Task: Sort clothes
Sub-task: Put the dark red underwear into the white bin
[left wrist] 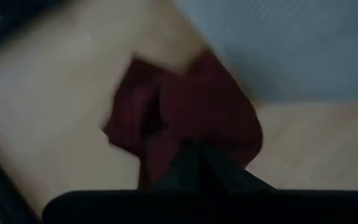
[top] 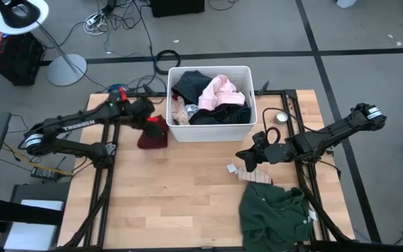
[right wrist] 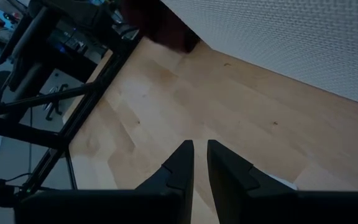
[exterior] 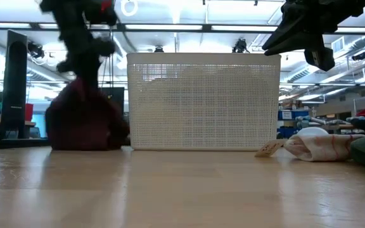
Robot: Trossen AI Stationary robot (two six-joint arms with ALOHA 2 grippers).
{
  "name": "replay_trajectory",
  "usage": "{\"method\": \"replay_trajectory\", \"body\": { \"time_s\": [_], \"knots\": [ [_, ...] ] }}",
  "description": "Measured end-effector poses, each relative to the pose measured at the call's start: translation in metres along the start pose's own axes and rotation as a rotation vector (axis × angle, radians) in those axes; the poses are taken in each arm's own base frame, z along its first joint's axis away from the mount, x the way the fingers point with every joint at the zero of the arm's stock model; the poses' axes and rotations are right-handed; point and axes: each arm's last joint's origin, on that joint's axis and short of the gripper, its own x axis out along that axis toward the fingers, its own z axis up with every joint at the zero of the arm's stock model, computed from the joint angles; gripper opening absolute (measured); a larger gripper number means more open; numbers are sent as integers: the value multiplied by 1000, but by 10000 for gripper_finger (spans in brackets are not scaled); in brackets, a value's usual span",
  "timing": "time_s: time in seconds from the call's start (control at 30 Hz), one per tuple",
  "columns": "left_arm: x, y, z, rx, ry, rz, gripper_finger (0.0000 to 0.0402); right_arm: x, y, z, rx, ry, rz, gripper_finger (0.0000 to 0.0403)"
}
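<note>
A maroon piece lies bunched on the table just left of the white bin; it also shows in the low view and the left wrist view. My left gripper is shut on its top. My right gripper hangs slightly open and empty above the table, right of the bin's near corner. A striped sock lies flat below it. A dark green top lies crumpled at the near right. Black and pink pieces fill the bin. My left gripper pinches the maroon piece at its upper bunched part, coming from above and slanting from the table's left. The cloth rises to a peak under the fingers. Its lower bulk rests on the table against the bin's left wall.
The white mesh bin stands at the table's far middle. A small paper tag lies by the sock. A round metal part sits right of the bin. Bare wood lies between the two arms.
</note>
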Motion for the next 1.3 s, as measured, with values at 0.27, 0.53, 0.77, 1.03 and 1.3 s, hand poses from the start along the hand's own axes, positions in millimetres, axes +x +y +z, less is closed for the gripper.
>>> {"method": "replay_trajectory", "body": {
  "time_s": [0.27, 0.53, 0.77, 1.03, 1.3],
  "knots": [
    [-83, -7, 47, 52, -236, -76, 0, 0, 0, 0, -45, 11, 5, 48],
    [-155, -4, 68, 102, -447, -151, 0, 0, -2, -1, -68, 22, -16, 48],
    [-187, -16, 97, 129, -769, -344, 0, 1, -3, 1, -78, 14, -25, 48],
    [-181, -39, 136, 208, -987, -573, 0, 4, -6, 6, -53, -6, -44, 48],
    [-153, -39, 144, 248, -830, -604, 0, 4, -7, 6, -32, -8, -45, 48]
  ]
}}
